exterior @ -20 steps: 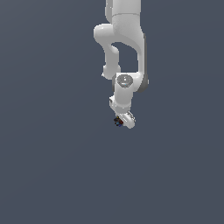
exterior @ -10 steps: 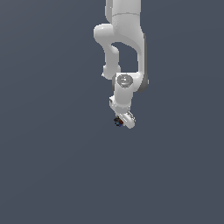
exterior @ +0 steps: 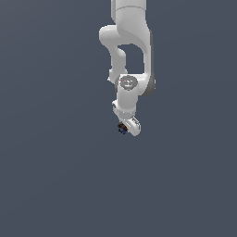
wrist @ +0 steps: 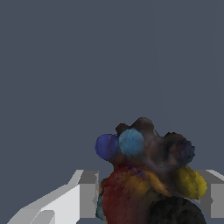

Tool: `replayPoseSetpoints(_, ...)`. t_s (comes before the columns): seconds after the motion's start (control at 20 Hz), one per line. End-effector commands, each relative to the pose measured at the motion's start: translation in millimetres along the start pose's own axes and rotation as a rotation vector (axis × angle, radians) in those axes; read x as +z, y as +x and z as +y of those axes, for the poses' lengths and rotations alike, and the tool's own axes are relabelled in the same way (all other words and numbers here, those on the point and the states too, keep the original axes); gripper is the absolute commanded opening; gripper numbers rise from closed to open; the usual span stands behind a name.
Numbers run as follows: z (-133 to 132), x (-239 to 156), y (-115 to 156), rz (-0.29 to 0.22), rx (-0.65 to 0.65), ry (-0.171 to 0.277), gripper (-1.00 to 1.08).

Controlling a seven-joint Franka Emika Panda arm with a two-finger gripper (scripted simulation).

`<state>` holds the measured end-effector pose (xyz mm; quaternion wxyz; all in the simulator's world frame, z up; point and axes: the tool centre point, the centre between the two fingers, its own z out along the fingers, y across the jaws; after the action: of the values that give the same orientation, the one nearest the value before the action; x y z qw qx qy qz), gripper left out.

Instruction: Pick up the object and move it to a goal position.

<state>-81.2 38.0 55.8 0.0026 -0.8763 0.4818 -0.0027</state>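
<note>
The object (exterior: pixel 122 128) is a very small dark lump with red and blue specks, held at the tip of my white gripper (exterior: pixel 126 129) in the exterior view. In the wrist view the object (wrist: pixel 144 175) fills the space between my two white fingers (wrist: pixel 87 192) as a dark knobbly mass with blue, red and yellow bumps. My gripper (wrist: pixel 146 197) is shut on it. The arm hangs down from the top of the exterior view, and the object is up off any surface that shows. No goal marker shows.
Only a plain dark grey-blue background surrounds the arm in both views. No other objects, containers or edges show.
</note>
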Motion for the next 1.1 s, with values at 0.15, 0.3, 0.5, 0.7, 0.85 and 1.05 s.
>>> replayPoseSetpoints(0.15, -1, -31, 29, 0.001, 0.001, 0.0, -1.0)
replayPoseSetpoints(0.3, -2, -53, 49, 0.001, 0.001, 0.0, -1.0)
replayPoseSetpoints(0.5, -4, -85, 79, 0.001, 0.001, -0.002, -1.0)
replayPoseSetpoints(0.7, -6, -119, 110, 0.001, 0.001, -0.003, -1.0)
replayPoseSetpoints(0.85, -8, -144, 133, 0.0, 0.0, -0.004, -1.0)
replayPoseSetpoints(1.05, -11, -172, 160, 0.0, 0.0, -0.005, -1.0)
